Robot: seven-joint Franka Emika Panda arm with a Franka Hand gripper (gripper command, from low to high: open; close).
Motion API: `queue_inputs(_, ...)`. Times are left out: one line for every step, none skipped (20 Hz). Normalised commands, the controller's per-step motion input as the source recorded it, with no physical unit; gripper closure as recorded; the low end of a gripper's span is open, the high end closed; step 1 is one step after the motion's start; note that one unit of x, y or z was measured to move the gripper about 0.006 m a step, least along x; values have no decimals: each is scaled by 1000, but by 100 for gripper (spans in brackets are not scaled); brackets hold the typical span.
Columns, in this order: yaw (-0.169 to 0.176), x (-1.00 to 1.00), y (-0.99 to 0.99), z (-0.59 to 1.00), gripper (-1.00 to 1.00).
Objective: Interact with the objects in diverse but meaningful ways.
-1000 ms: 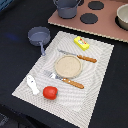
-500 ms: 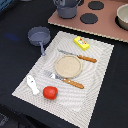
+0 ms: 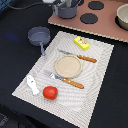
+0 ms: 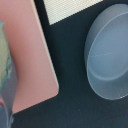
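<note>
Frying pan [image 3: 39,35] sits empty off the placemat's [image 3: 100,75] far corner. Pot [image 3: 67,9] on the toy stove [image 3: 107,27]: contents unreadable. My jaw state: part open.

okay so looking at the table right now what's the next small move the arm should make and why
Probably descend toward the grey frying pan: the wrist view shows its empty bowl off to one side, near the placemat edge. The pincer is already part open.

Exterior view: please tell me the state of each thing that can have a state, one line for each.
Grey frying pan: upright, empty.
Round tan plate: empty.
Grey pot: upright on the toy stove; contents not visible.
Red tomato: whole, on the mat.
Gripper: partly visible.
</note>
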Motion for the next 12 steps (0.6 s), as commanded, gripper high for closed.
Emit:
queue_inputs(-60, -111, -323, -397, -100)
queue_inputs(-60, -217, -346, -429, -100)
queue_inputs(-56, -349, -214, -394, -100)
queue_inputs(-56, -397, -111, -323, -100)
queue_inputs(-74, -460, 0, -283, -100)
queue_inputs(-84, -466, 0, -254, -100)
queue_inputs(-101, -560, 69, -251, -100)
queue_inputs(-103, -566, 157, -240, -100)
queue_inputs(-96, -557, 200, -277, -100)
queue_inputs(-90, -589, 129, -311, -100)
queue_inputs(-88, -629, 91, -349, -100)
queue_inputs(-85, -637, 86, -366, -100)
